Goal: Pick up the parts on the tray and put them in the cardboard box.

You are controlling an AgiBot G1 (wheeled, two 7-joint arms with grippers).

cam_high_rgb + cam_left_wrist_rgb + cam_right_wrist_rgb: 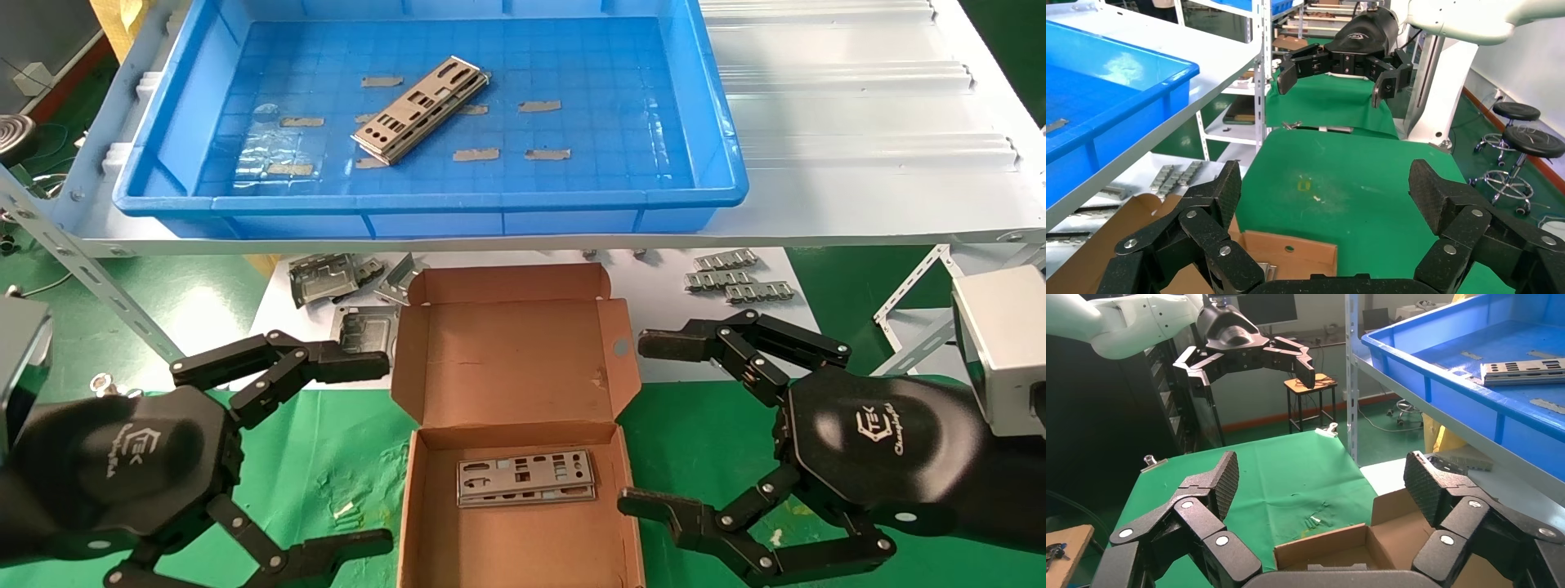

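Both of my grippers hang spread wide with nothing between the fingers: my left gripper (359,445) just to the left of the cardboard box (513,359), my right gripper (654,425) just to its right, each low over the green cloth (327,465). Some of the parts (525,478) already lie flat on the box floor, so I judge the job partly done. More parts (421,110) rest stacked at a slant in the middle of the tray (719,163), among scraps of tan tape; those are left to fetch. That tray sits on a white shelf (858,122) above and beyond the box. Bracket frames (327,278) and ridged strips (735,273) lie on the white sheet underneath. Behind are stools (1523,128) and metal racking.
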